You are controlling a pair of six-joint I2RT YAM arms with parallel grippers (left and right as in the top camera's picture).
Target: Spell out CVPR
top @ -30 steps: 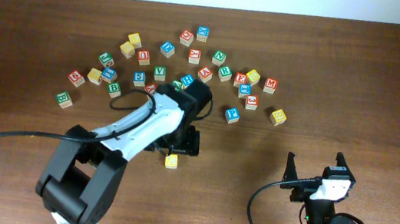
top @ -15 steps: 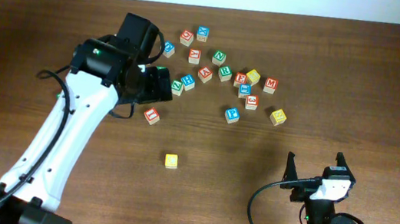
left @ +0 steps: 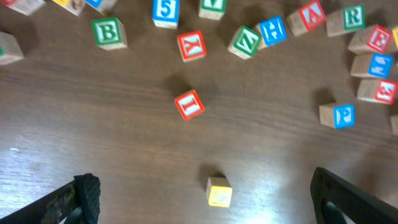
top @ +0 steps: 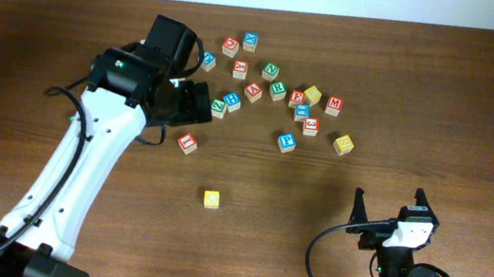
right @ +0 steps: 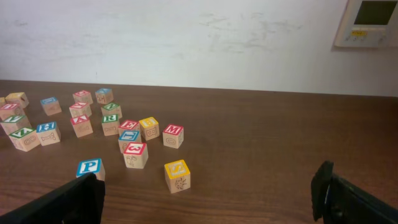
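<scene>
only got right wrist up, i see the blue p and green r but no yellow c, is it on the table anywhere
observer: A yellow cube sits alone on the robot's side of the table, apart from the scattered cubes; its face looks like a C.
operator: where's the left arm, holding anything
observer: The left gripper hangs over the left part of the scatter, fingers wide open, nothing held.
operator: anything between it and that yellow one
observer: Only a red I cube, standing by itself.
</scene>
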